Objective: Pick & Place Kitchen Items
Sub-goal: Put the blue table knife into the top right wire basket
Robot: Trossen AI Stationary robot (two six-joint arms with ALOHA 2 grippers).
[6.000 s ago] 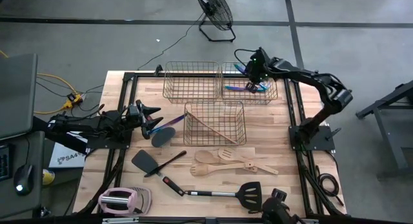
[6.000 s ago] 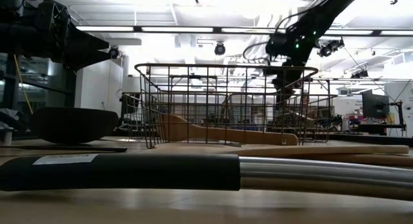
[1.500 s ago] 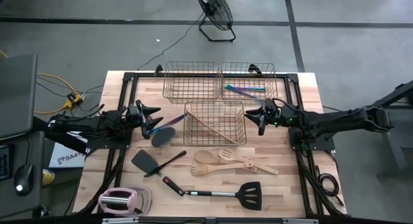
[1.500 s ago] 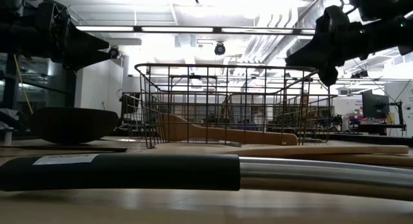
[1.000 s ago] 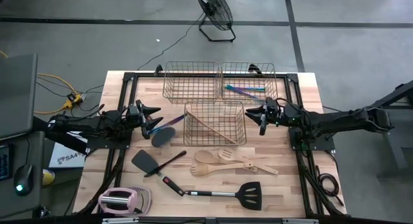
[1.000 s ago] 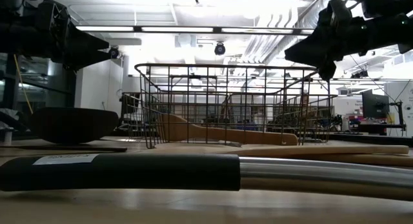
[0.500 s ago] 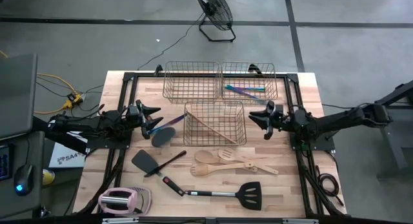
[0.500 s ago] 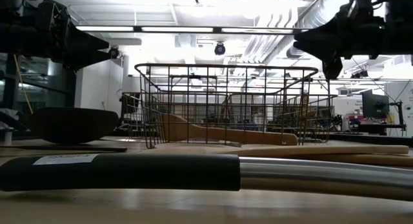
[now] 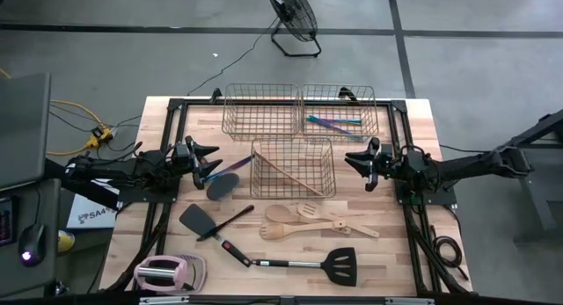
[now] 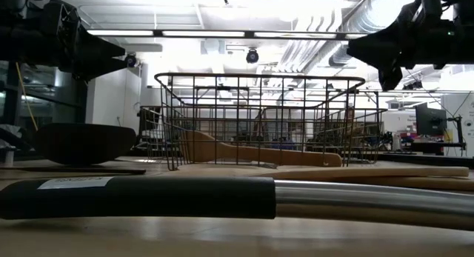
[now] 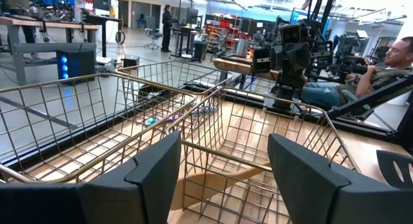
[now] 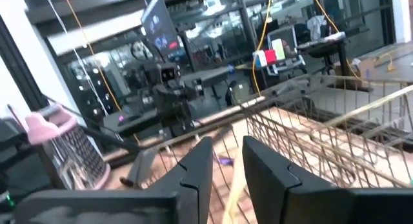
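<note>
Pale wooden spoons and spatulas (image 9: 310,219) lie on the table's near half. One wooden spatula (image 9: 288,177) lies inside the middle wire basket (image 9: 293,140). A black spatula (image 9: 201,221), a black spoon (image 9: 223,184) and a metal-handled black spatula (image 9: 303,263) rest flat on the wood. Thin iridescent pieces (image 9: 332,121) lie in the far right basket (image 9: 343,90). My left gripper (image 9: 213,161) (image 11: 222,179) is open, level, left of the middle basket and above the black spoon. My right gripper (image 9: 350,160) (image 12: 226,179) hangs level to the right of that basket, narrowly open, with nothing between its fingers.
A third copper basket (image 9: 261,87) stands at the far middle with nothing showing in it. A pink-and-white gadget (image 9: 167,272) sits at the near left corner. A black frame (image 9: 171,107) runs along the table's edges. A fan (image 9: 292,15) stands on the floor beyond the far edge.
My right gripper has drawn back from the far right basket toward the table's near edge, staying off the table and keeping its narrow gap. Nothing on the table has moved.
</note>
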